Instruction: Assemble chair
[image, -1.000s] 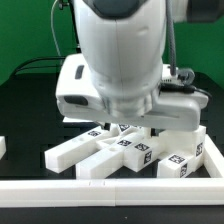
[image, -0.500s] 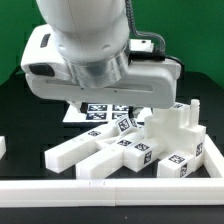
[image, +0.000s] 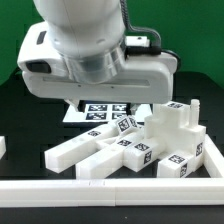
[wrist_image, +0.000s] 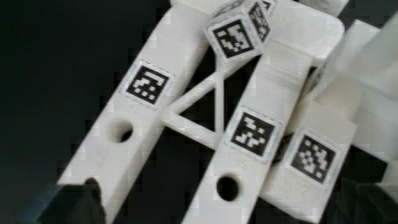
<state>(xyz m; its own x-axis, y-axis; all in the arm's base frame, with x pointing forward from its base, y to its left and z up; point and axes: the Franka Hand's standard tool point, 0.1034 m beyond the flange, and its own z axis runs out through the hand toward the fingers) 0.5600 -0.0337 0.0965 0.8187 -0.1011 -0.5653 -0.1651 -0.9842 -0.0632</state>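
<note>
Claw (image: 98, 94) spread wide, pinching nothing and touching nothing that shows; in the exterior view its tips show below the bulky white robot arm (image: 95, 45). White blocky plastic chair pieces (image: 130, 150) lie in a loose heap on the black bench (image: 25, 125), below the claw and apart from it. Long white bars (image: 85, 152) fan out toward the exterior view's left, carrying black-and-white square tags. A stepped white block (image: 178, 122) stands at the exterior view's right, touching them. Behind the heap, partly under the arm, lies the marker board (image: 100, 110). A long plain white border rail (image: 110, 190) runs along the front, just beside the pieces. The wrist view looks down onto 2 of the bars, each with a round hole (wrist_image: 121, 130), a thin triangular white brace (wrist_image: 199, 100) between them, and a small white tagged cube (wrist_image: 237, 35) at their far end.
</note>
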